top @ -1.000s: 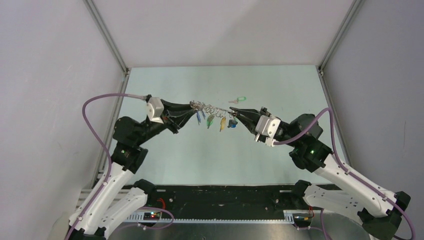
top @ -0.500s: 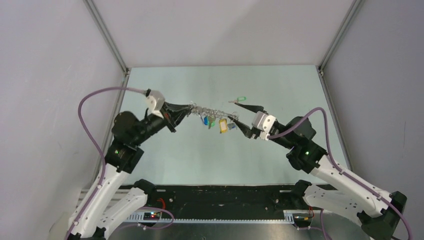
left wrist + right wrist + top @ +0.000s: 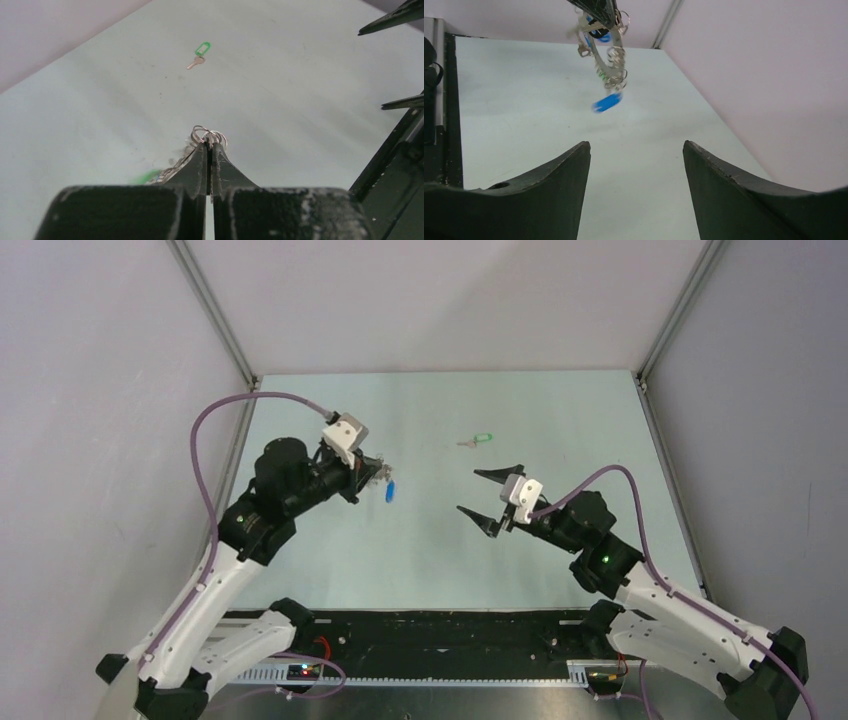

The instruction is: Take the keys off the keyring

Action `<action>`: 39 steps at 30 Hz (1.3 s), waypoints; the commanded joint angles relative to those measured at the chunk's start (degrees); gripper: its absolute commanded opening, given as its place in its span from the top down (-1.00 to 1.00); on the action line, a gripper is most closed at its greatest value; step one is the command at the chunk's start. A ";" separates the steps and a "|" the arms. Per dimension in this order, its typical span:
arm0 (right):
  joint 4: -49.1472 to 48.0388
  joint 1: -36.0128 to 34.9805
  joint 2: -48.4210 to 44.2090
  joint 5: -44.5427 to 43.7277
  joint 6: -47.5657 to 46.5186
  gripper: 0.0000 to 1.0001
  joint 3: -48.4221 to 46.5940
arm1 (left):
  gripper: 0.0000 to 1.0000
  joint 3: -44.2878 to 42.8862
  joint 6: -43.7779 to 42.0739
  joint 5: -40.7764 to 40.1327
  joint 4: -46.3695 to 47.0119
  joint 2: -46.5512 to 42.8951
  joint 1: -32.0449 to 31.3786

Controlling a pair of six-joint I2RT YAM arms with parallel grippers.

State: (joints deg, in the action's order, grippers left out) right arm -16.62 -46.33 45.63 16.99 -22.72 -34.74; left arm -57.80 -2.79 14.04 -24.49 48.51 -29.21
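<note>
Two things differ from a second ago, when both grippers held the keyring stretched between them. Nearest, at about 4 o'clock on the table [image 3: 430,560], the right gripper [image 3: 468,491] has let go. Its jaws now stand wide apart and hold nothing, and its wrist view shows only bare surface between them [image 3: 635,150].

Farther back, at about 9 o'clock, the left gripper [image 3: 375,472] has sunk lower and turned. Its jaws are pressed together on the keyring [image 3: 210,135], which it carries alone above the table. The keys [image 3: 390,490] hang under the ring. They are blurred; the lowest is blue, and a trace of green shows beside the fingers. I cannot tell how many there are.

Farthest, at about 1 o'clock, one green key [image 3: 478,440] lies flat on the table, loose, well apart from both grippers and in the same place as before.

The table is a pale, slightly greenish sheet with a few small marks. Plain light grey walls [image 3: 440,300] close it on three sides, and metal posts [image 3: 215,315] run up the two far corners.
</note>
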 commanded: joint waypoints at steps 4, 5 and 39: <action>-7.50 0.44 -1.00 2.38 3.25 -0.22 1.43 | 0.99 -3.79 -17.49 -5.71 -1.10 0.80 -8.73; -8.66 0.45 -0.44 3.05 3.57 -0.18 1.39 | 1.00 -3.89 -20.32 -6.63 -2.32 0.95 -10.57; -23.85 -3.50 13.80 12.50 5.78 0.29 -3.56 | 1.00 4.52 -45.71 -4.83 3.03 -5.98 -21.72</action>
State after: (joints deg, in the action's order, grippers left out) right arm -36.12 -48.49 58.78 28.21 -18.00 -35.05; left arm -54.52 -47.03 5.30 -29.65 44.05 -50.70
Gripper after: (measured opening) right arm 0.355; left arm 0.015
